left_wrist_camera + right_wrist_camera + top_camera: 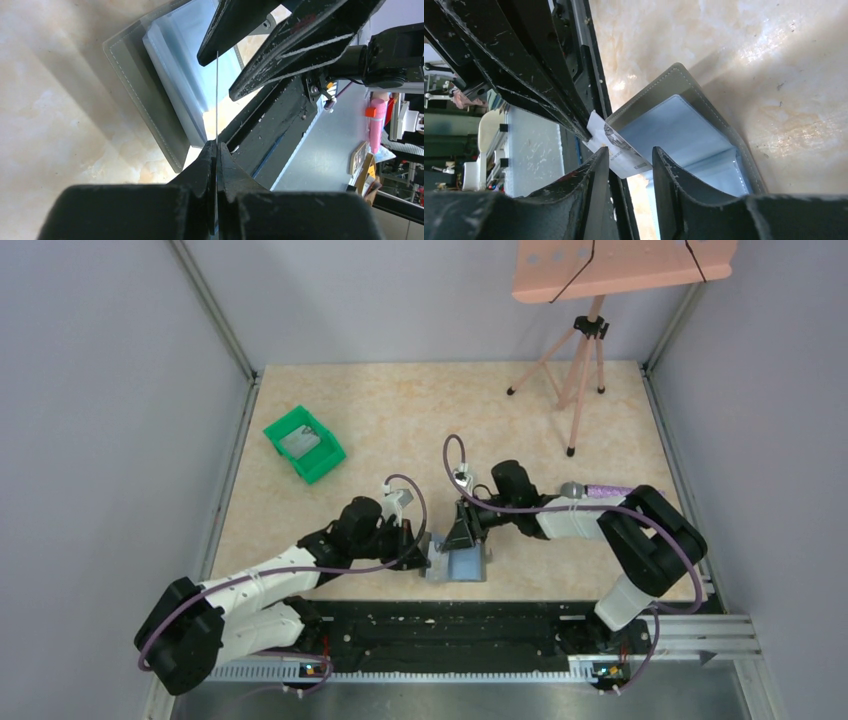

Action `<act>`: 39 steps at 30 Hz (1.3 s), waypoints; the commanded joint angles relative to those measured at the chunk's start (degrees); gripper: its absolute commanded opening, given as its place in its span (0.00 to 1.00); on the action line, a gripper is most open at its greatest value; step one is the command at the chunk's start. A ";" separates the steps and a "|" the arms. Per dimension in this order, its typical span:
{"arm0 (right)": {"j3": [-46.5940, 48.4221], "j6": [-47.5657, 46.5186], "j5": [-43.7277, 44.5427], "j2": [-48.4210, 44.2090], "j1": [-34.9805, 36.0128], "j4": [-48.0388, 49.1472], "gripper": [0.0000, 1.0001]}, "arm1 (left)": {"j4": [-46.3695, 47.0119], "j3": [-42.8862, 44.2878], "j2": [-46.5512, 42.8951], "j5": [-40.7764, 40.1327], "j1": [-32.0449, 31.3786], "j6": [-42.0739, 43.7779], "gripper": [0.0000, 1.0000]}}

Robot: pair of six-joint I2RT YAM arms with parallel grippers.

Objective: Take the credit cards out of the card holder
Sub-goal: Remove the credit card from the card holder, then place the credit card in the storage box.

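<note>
1. Location: the holder (669,127) lies open on the counter (400,410) at its near edge, between the two arms, blue-grey inside facing up
2. Card (616,150): one white card is fully out of the holder, held in the air above it by the left gripper. Whether more cards sit in the sleeves cannot be told
3. Left gripper (217,146): pressed together on the card's outer edge. In its own view the card shows edge-on, as a thin line rising from the fingertips
4. Right gripper (630,152): spread part way, one finger on either side of the card's free end, just over the holder. No contact with the card can be confirmed
5. Step in hand, as judged: handing this card from the left gripper to the right
6. Recommended practice: hold the card still with the left gripper until the right has closed on it. A twist would likely bend the card
7. The holder looks light and nothing anchors it; the right gripper would serve best by closing on the card rather than pinning a flap down
8. Risk: the pinch sits at the card's very edge and may slip, so a slow, even handover is advised
9. The bin (325,462) stands well apart, far left, and is a likely drop point, though this is a judgement only
</note>
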 commanded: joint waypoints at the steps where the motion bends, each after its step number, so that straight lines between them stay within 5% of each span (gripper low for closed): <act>1: -1.08 0.46 -4.88 -0.36 -0.38 6.15 0.34 | 2.32 2.25 -0.81 2.48 0.69 0.89 0.00; 8: -2.80 2.33 -6.31 -2.10 -0.38 8.54 0.00 | 1.69 2.89 -1.29 4.41 3.58 -0.27 0.00; 15: -4.77 11.11 -3.84 -6.77 -0.40 14.67 0.00 | 0.69 4.23 -3.35 7.18 9.52 -1.48 0.13; 25: -10.16 31.28 3.48 -10.06 -3.55 32.62 0.00 | -2.67 4.66 -10.30 5.58 13.97 -3.21 0.57; 39: -16.70 44.12 18.16 -16.97 -3.81 44.73 0.00 | 6.57 0.99 -17.11 -2.52 14.13 -11.28 0.65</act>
